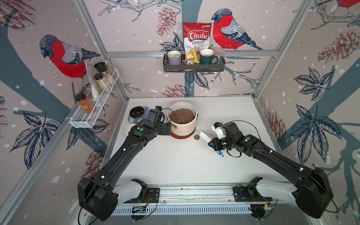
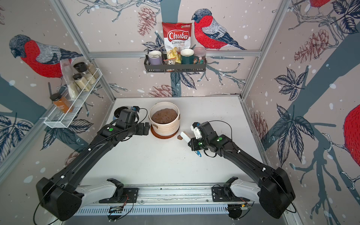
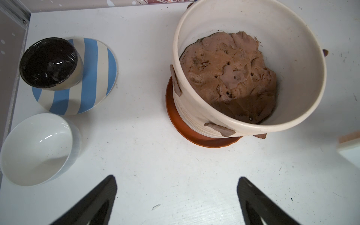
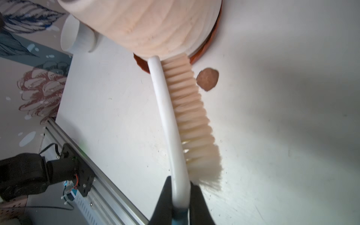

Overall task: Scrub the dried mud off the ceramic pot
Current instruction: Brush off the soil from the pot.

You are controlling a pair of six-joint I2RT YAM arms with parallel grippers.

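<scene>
The cream ribbed ceramic pot (image 1: 184,127) stands on a brown saucer (image 3: 175,120), filled with brown soil. Dried mud patches (image 3: 220,129) cling to its outer wall, and one loose mud flake (image 4: 207,78) lies on the table beside the saucer. My right gripper (image 4: 180,183) is shut on the handle of a white brush (image 4: 171,124) with cream bristles. The brush's far end is close to the pot's base; contact is unclear. My left gripper (image 3: 177,179) hangs open just left of the pot (image 2: 165,126), holding nothing.
Left of the pot, a black bowl (image 3: 48,64) sits on a blue-striped plate (image 3: 93,78), with a white bowl (image 3: 37,148) nearer. A wire spice rack (image 1: 93,109) hangs on the left wall. A black shelf (image 1: 193,67) with mugs hangs on the back wall.
</scene>
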